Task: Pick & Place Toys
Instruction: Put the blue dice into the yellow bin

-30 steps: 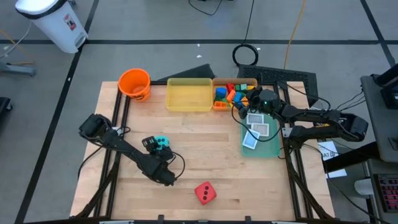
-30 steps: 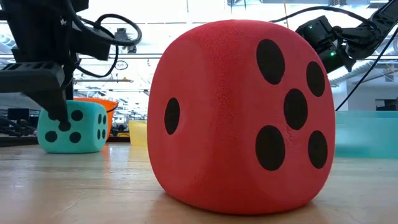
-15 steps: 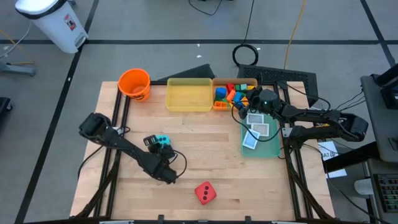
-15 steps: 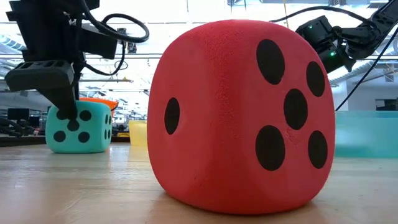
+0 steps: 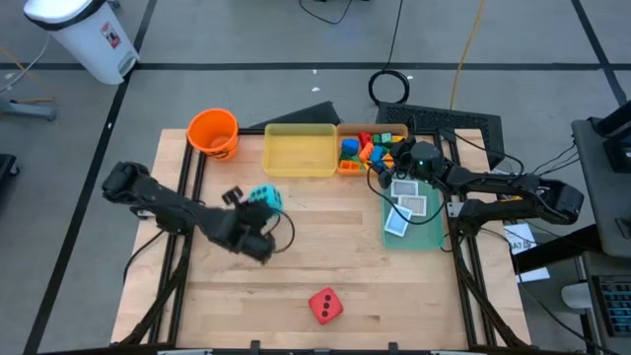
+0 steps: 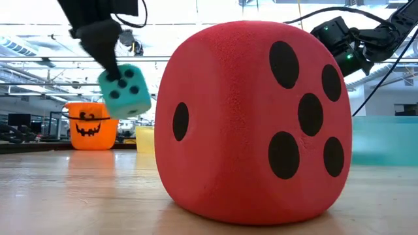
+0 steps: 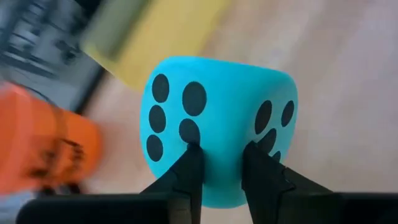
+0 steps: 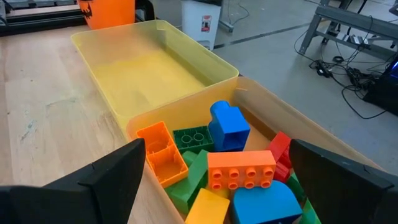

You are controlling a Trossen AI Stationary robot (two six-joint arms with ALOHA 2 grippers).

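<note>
The left gripper (image 5: 258,204) has its fingers pinched into the soft cyan die (image 5: 263,197), holding it up off the wooden table (image 5: 325,247) in the air, in front of the orange bucket (image 5: 214,132) and the empty yellow tray (image 5: 300,150). The red die (image 5: 325,305) sits alone on the table near its front edge. The right gripper (image 5: 406,158) waits with its jaws spread wide and empty over the far right corner, by the orange tray (image 8: 261,102) of bricks (image 8: 239,171) and beside the green tray (image 5: 430,232) holding the white cards (image 5: 407,203).
</note>
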